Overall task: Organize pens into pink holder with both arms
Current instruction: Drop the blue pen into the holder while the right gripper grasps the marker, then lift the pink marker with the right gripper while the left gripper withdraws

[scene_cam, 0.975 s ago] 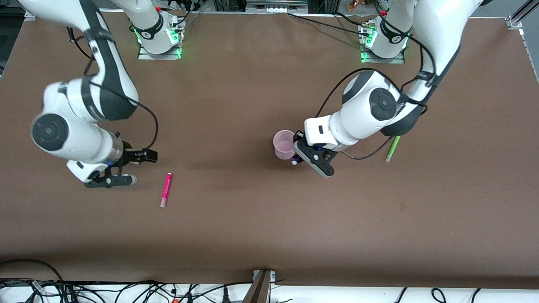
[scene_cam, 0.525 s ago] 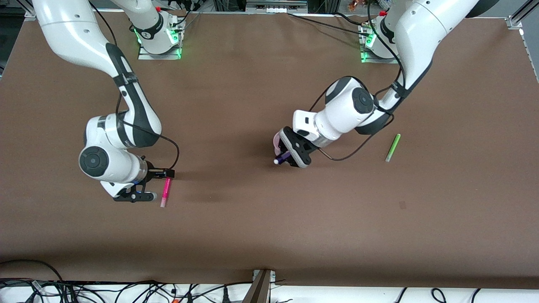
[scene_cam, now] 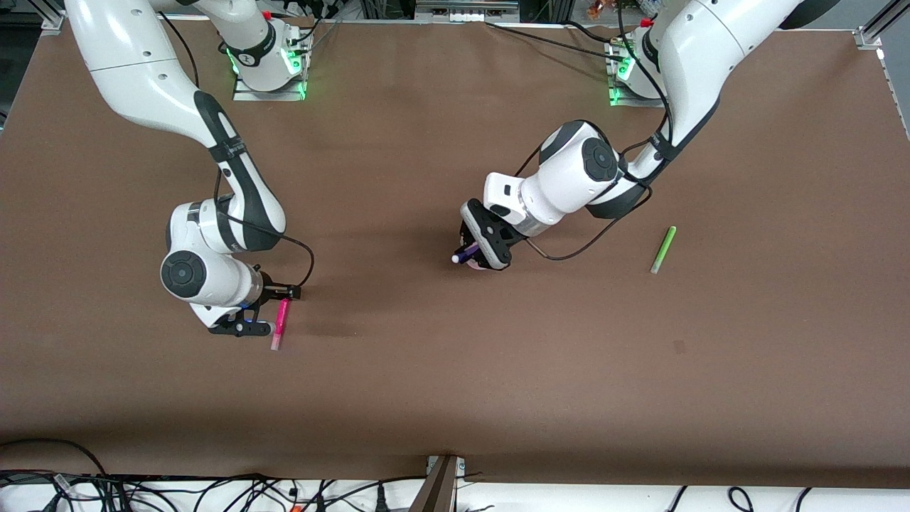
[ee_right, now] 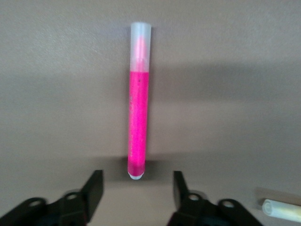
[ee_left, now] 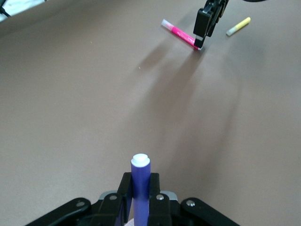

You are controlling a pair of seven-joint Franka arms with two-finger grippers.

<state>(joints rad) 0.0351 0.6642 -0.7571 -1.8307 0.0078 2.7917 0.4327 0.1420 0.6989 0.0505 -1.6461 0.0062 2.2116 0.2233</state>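
left gripper [scene_cam: 475, 250]: fingers pinching the purple pen [ee_left: 139, 186], hanging right over the pink holder [scene_cam: 483, 267], which it mostly hides; the pen's white tip sticks out past the fingers.
right gripper [scene_cam: 274, 311]: low at the table, fingers spread either side of one end of the magenta pen [ee_right: 138, 103], not touching it.
magenta pen: flat on the table [scene_cam: 441, 363], well apart from the pink holder, toward the right arm's end.
green pen [scene_cam: 662, 249]: flat on the table, well apart from the pink holder, toward the left arm's end.
yellow pen [ee_left: 238, 26]: flat on the table just beside the right gripper.
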